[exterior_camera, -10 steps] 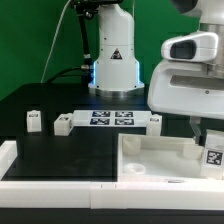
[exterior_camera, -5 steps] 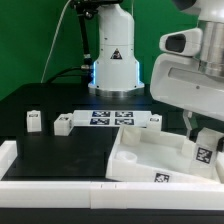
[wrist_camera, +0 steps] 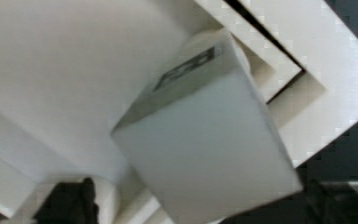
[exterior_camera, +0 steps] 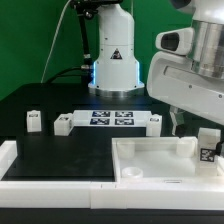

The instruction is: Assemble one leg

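Note:
My gripper [exterior_camera: 204,134] is at the exterior view's right, open around a leg [exterior_camera: 208,146], a small white post with a black-and-white tag facing the camera. The leg is upright over the near right corner of the large white panel [exterior_camera: 150,165]. I cannot tell whether the leg touches the panel. In the wrist view the leg [wrist_camera: 202,130] fills the frame between the dark fingers [wrist_camera: 69,200], with the gripper [wrist_camera: 202,205] open around its near end. Three more legs rest on the black table: two [exterior_camera: 34,120] [exterior_camera: 62,124] at the left and one [exterior_camera: 155,121] by the marker board.
The marker board [exterior_camera: 110,119] lies at the middle back of the table. The robot base [exterior_camera: 113,60] stands behind it. A white rail [exterior_camera: 50,170] runs along the table's front and left edge.
My gripper with the leg has shifted toward the exterior view's left. The panel tilted half a second ago and now lies level.

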Controlling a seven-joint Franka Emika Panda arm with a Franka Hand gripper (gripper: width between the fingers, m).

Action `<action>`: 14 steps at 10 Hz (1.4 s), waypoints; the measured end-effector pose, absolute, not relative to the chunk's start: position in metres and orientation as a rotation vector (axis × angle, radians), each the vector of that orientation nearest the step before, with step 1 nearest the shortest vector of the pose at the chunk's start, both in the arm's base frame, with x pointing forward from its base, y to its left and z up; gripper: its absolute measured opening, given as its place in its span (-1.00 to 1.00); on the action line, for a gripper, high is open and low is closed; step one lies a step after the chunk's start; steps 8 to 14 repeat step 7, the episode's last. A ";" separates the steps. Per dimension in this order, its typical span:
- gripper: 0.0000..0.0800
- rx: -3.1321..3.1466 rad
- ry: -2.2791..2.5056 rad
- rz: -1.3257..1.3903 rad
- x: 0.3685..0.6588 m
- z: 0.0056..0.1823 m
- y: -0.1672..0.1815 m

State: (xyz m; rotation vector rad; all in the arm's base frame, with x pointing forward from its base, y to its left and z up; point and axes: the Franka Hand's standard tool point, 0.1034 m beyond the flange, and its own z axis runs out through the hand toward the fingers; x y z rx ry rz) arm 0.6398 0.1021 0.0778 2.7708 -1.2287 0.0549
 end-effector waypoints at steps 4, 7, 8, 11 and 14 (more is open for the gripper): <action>0.62 2.771 -1.229 0.056 0.640 0.078 0.102; 0.62 2.771 -1.229 0.055 0.640 0.077 0.102; 0.62 2.771 -1.229 0.055 0.640 0.077 0.102; 0.62 2.771 -1.229 0.055 0.640 0.077 0.102; 0.62 2.771 -1.229 0.055 0.640 0.077 0.102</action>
